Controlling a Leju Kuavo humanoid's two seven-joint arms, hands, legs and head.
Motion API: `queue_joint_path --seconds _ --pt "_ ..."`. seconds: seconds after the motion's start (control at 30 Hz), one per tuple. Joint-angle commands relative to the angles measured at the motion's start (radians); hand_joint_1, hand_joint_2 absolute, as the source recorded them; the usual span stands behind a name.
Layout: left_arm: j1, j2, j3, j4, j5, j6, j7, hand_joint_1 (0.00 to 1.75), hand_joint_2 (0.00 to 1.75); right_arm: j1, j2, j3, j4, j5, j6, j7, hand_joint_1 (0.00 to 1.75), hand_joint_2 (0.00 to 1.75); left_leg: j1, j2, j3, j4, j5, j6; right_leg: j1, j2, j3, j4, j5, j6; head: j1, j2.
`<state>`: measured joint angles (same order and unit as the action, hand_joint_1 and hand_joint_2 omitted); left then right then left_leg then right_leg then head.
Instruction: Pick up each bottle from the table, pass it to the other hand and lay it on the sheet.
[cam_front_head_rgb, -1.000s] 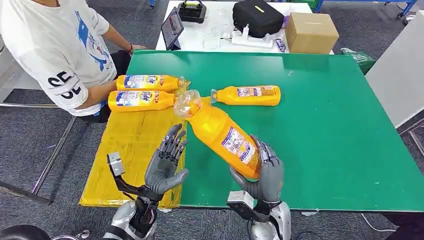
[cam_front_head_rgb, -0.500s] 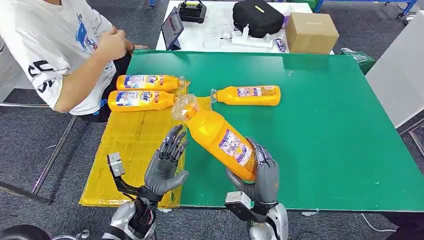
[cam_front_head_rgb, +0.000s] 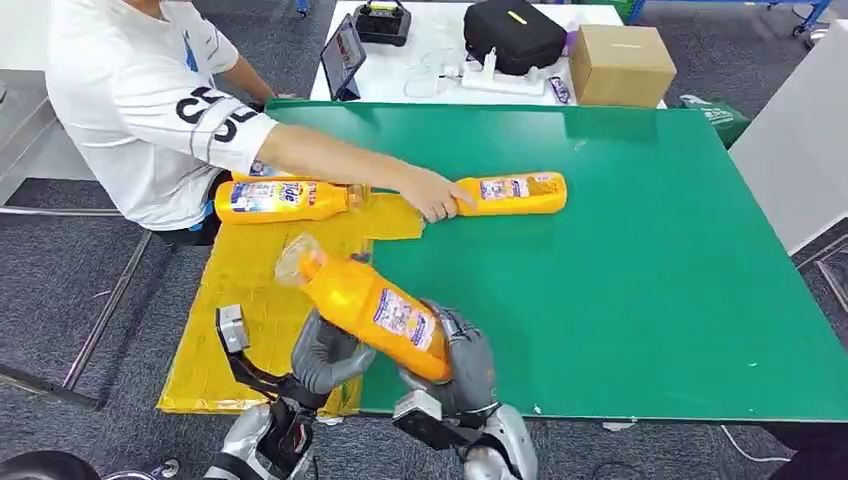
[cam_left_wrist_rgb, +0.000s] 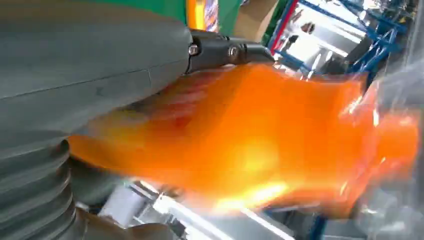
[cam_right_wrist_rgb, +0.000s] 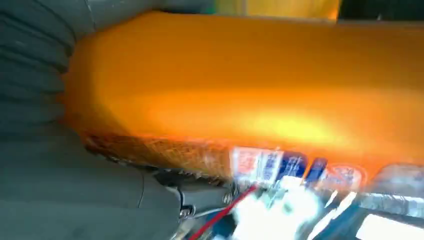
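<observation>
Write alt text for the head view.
Both robot hands, left hand and right hand, hold an orange bottle above the yellow sheet. A person's hand touches another bottle on the green table.

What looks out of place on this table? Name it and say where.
A person's hand reaches across the green table and rests on the neck end of the lying bottle. Nothing looks spilled or damaged.
</observation>
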<state>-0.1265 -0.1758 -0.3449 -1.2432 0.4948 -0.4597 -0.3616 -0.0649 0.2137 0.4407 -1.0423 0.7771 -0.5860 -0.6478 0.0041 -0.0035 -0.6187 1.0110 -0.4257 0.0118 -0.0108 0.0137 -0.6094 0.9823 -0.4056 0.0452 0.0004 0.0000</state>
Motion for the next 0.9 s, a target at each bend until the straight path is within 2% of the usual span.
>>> queue_joint_path --seconds 0.03,0.53,0.73,0.77,0.8,0.9 --pt "-0.046 0.036 -0.061 0.078 0.027 -0.022 0.018 0.0 1.75 -0.119 0.067 0.133 0.451 -0.019 -0.031 -0.045 1.75 1.75 0.001 -0.002 0.003 -0.001 0.0 -0.001 0.001 -0.003 0.004 -0.001 -0.001 -0.001 -0.001 0.0" --pt "-0.06 0.047 -0.092 0.087 -0.073 0.041 -0.015 0.0 1.75 -0.14 0.072 0.187 0.446 -0.03 0.01 0.005 1.75 1.75 0.001 -0.004 0.003 0.0 -0.001 -0.001 0.001 -0.005 0.005 -0.001 -0.002 -0.002 0.0 0.0" --pt "-0.048 0.031 -0.058 0.056 -0.132 0.101 -0.029 0.0 1.75 -0.145 0.068 0.203 0.432 -0.062 0.003 0.018 1.75 1.75 0.001 -0.003 0.002 0.0 -0.001 0.0 0.001 -0.005 0.003 -0.001 -0.002 -0.001 0.0 0.0" --pt "-0.046 0.031 -0.057 0.052 -0.135 0.1 -0.03 0.56 1.75 -0.144 0.067 0.205 0.428 -0.064 0.002 0.019 1.75 1.75 0.001 -0.003 0.001 0.0 0.0 0.0 0.001 -0.004 0.002 -0.001 -0.001 -0.001 0.0 0.0" --pt "-0.04 0.024 -0.048 0.04 -0.145 0.111 -0.04 1.75 1.75 -0.144 0.065 0.206 0.423 -0.066 -0.003 0.024 1.75 1.75 0.001 -0.003 0.003 0.0 -0.001 0.0 0.001 -0.005 0.004 0.0 -0.002 -0.001 0.0 0.0" --pt "-0.03 0.02 -0.041 0.015 -0.143 0.113 -0.039 1.75 1.75 -0.145 0.062 0.206 0.411 -0.073 -0.008 0.028 1.73 1.75 0.001 -0.002 0.001 0.0 -0.001 0.0 0.001 -0.004 0.002 0.0 -0.002 -0.001 0.0 0.0"
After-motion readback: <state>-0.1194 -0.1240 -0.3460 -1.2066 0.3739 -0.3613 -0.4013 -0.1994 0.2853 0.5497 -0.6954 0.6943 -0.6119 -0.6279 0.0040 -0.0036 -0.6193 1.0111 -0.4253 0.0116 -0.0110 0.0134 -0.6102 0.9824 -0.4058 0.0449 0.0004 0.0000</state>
